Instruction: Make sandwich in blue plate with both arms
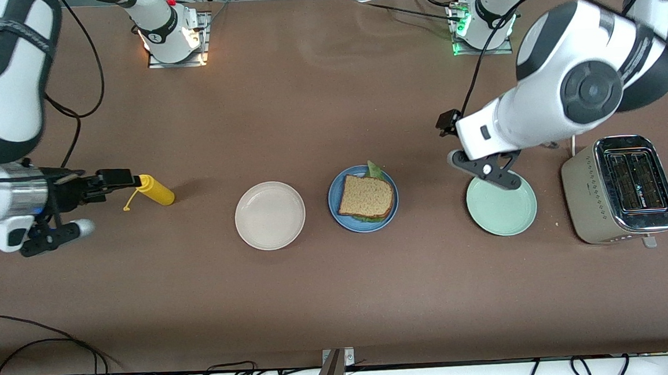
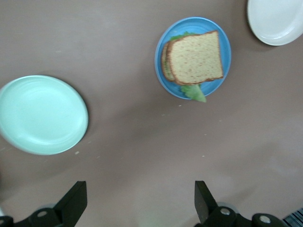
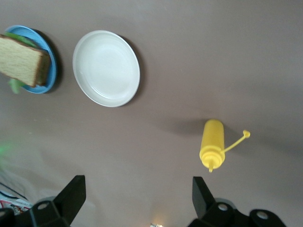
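The blue plate (image 1: 334, 202) (image 2: 213, 89) (image 3: 52, 71) lies mid-table with the sandwich (image 1: 366, 196) (image 2: 196, 57) (image 3: 21, 59) on it. The top is a brown bread slice, and green lettuce (image 1: 374, 169) pokes out from under it. My left gripper (image 1: 452, 141) (image 2: 141, 198) hangs open and empty over bare table by the mint-green plate's farther rim. My right gripper (image 1: 109, 202) (image 3: 137, 196) hangs open and empty over the table beside the yellow bottle, at the right arm's end. Neither gripper touches the sandwich.
A beige plate (image 1: 270, 215) (image 2: 277, 21) (image 3: 106, 68) lies beside the blue plate toward the right arm's end. A mint-green plate (image 1: 501, 206) (image 2: 42, 115) lies toward the left arm's end, with a toaster (image 1: 621, 188) past it. A yellow squeeze bottle (image 1: 156, 190) (image 3: 212, 142) stands upright.
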Motion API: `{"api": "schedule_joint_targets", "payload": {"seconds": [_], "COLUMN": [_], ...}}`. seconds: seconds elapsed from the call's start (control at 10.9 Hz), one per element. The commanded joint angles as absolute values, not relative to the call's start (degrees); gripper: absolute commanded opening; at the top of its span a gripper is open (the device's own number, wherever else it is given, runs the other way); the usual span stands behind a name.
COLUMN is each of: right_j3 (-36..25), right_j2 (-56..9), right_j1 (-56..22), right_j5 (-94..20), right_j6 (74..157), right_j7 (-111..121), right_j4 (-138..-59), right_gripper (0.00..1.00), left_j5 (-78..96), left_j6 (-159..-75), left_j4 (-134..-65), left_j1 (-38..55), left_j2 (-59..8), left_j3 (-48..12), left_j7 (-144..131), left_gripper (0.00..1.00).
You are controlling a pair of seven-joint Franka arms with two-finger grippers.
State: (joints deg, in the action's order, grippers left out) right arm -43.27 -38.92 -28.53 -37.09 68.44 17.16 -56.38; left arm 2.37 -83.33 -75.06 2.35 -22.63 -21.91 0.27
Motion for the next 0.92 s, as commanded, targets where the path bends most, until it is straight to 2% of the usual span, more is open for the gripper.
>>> {"api": "schedule_joint_targets", "payload": {"seconds": [0.0,0.18,0.37,0.64,0.83], "right_j3": [-27.1,-11.4,-1.9,0.4,0.5], "right_j2": [-35.0,-31.7,-27.8,-18.1,-8.5], "right_j1": [-24.0,-17.9,-12.6,-8.8,-6.6], "right_j5": [-21.1,-8.6,-1.3,0.3,1.7], "right_j6": [67.2,67.0,68.8,77.8,88.5], "right_j7": [5.0,-0.5,-3.2,-3.1,-3.1], "right_j4": [-55.9,-59.0,-65.3,-83.1,-97.6], "right_gripper": [1.0,1.0,1.0,1.0,1.0], "left_j5": [-2.6,-1.8,-1.7,0.3,5.3], "left_j6": [-82.7,-87.0,-88.3,-91.1,-91.1], "left_j4": [-83.4,-89.3,-92.7,-94.5,-94.9], "left_j1": [4.9,7.2,7.9,4.3,2.3], "left_j2": [-10.7,-4.6,-0.3,1.4,2.1], "left_j3": [-17.2,-10.9,-7.0,-4.9,-3.4], "left_j7": [-1.6,-1.6,-1.7,-1.5,-1.1], "left_gripper": [1.0,1.0,1.0,1.0,1.0]}}
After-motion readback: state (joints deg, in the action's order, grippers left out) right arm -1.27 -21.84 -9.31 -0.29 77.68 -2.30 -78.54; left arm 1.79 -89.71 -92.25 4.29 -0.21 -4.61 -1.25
